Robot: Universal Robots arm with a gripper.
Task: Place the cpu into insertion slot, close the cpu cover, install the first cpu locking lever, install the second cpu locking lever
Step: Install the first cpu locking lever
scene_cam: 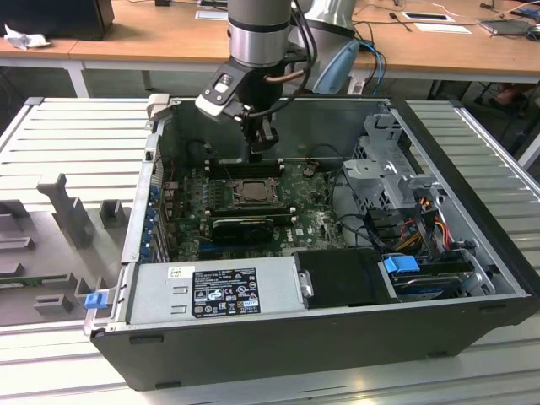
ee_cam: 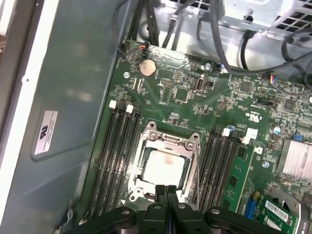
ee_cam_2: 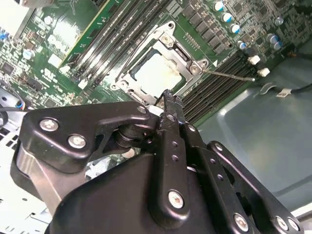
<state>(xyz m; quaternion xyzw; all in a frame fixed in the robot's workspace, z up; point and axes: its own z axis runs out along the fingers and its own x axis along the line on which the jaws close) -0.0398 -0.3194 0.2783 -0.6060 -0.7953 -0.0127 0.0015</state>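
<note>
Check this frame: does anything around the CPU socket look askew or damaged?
Nothing looks damaged. The cpu sits flat under the cpu cover. One oddity: in the second wrist view a thin metal lever juts out over the memory slots rather than lying along the cover, so it looks unlatched.

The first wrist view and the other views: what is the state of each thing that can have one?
cpu: seated in the insertion slot, top showing.
cpu cover: down flat around the cpu.
locking lever: angled away from the slot's corner, looks unlatched.
end effector: shut, empty, above the slot's edge.
computer case: open, side panel off.
</note>
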